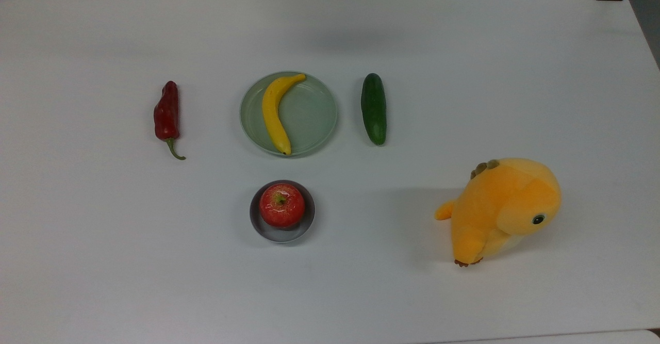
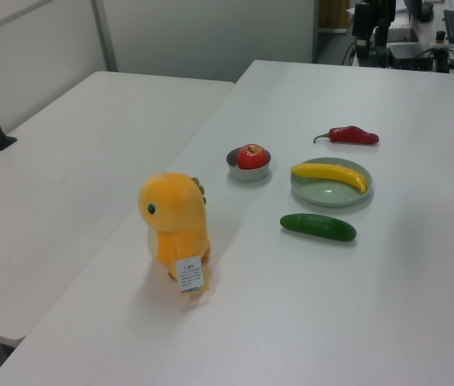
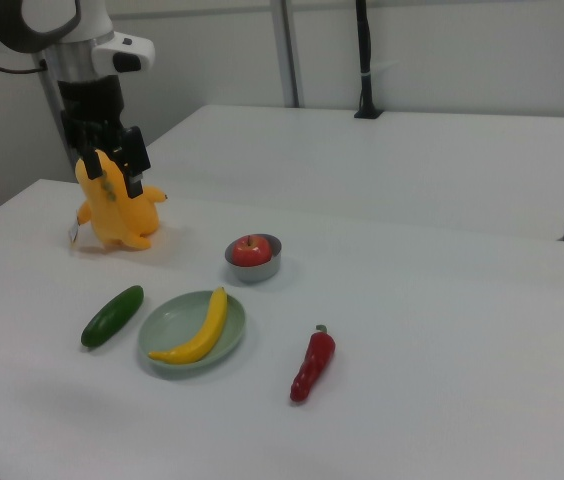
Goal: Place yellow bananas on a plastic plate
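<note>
Count: one curved yellow banana [image 1: 273, 113] lying inside one round mint-green plastic plate [image 1: 314, 117], one dark green cucumber [image 1: 374, 108] beside it, black two-finger gripper [image 3: 127, 172] raised, fingers parted, holding nothing.

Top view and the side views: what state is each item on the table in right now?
Banana: lying inside the plate, stem toward the top view's top.
Plate: flat on the table, holding the banana.
Apple: upright in the grey bowl.
Cucumber: lying on the table.
Red pepper: lying on the table.
Plush toy: upright.
Gripper: raised, open, empty.

Cucumber [image 1: 374, 108], chilli [image 1: 167, 112], plush toy [image 1: 502, 209]
</note>
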